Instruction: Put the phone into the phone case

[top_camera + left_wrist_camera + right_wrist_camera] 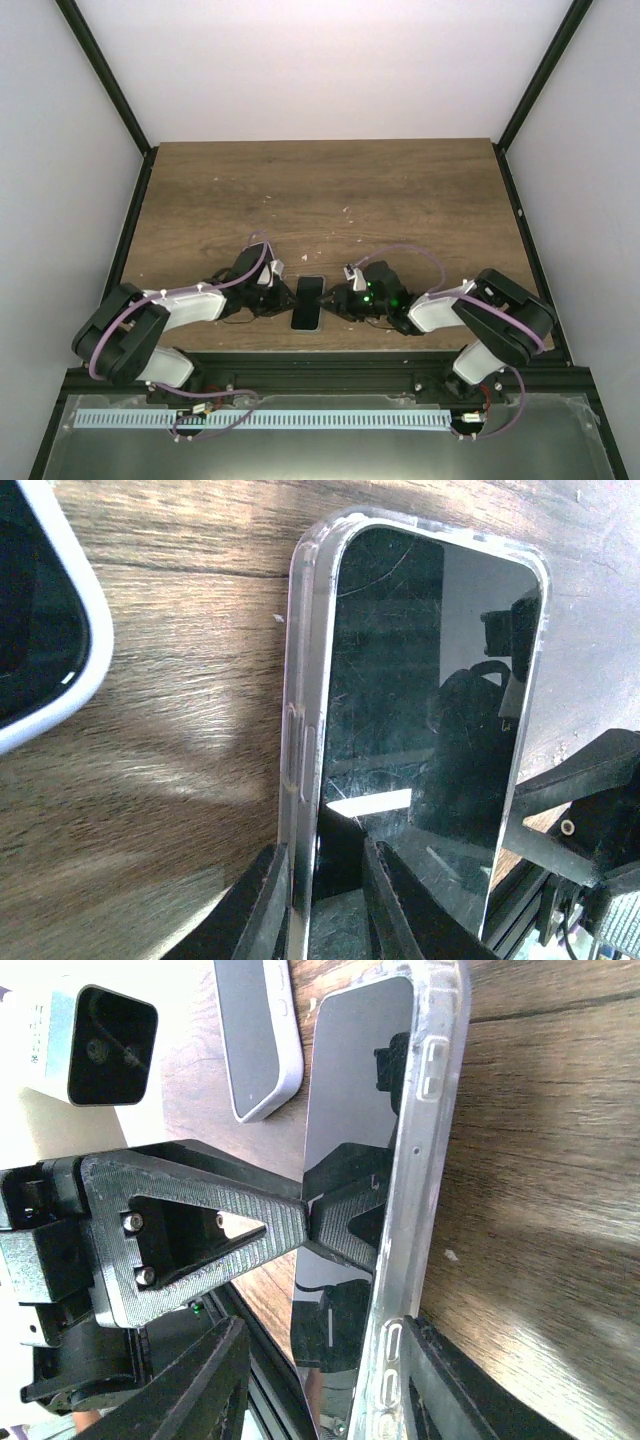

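Folded low inward, left tool (281, 301) and right tool (336, 303) flank the phone (307, 302).

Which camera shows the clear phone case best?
Left wrist: the clear phone case is close up, its rim wrapping the phone. Right wrist shows mainly its side wall with button cutouts; top external shows only a tiny outline.

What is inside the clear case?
The phone sits inside the case, screen up. Its back and the case's floor are covered by it.
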Controlling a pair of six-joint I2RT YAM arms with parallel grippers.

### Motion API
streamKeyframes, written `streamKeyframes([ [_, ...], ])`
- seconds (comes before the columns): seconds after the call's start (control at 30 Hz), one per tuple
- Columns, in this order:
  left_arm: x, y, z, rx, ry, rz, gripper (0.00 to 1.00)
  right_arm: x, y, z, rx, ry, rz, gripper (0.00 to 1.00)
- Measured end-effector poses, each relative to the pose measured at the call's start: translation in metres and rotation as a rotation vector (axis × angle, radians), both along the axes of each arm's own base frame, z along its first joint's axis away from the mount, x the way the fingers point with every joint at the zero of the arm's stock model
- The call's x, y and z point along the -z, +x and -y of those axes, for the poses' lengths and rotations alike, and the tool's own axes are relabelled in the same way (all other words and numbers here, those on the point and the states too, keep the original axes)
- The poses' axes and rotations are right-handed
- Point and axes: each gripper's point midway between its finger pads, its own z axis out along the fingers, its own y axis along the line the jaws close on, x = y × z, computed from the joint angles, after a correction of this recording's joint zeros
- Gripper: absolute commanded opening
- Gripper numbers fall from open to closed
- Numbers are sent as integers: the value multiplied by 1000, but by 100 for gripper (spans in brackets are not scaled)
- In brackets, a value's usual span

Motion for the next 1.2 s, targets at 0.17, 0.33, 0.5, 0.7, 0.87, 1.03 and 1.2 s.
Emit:
streamKeyframes([
  [0.17,-1,0,-3,-7,11,5,22,-2,-1,-4,-12,22,0,44],
  [0.33,0,-1,-4,-11,12,3,22,1,1,-5,-13,23,0,44],
  [0.5,0,-1,-5,-22,9,1,23,5,4,-7,-11,20,-2,44],
  [0.7,0,-1,-8,-34,8,1,26,0,8,-11,0,56,8,44],
  [0.87,-1,-2,-9,-38,3,2,26,-7,10,-13,3,81,24,44],
  [1.03,-1,-1,-9,-45,0,-3,21,-7,11,-13,8,85,16,44],
  [1.2,-1,-6,-4,-23,-21,-16,18,-16,10,-20,-15,131,34,44],
])
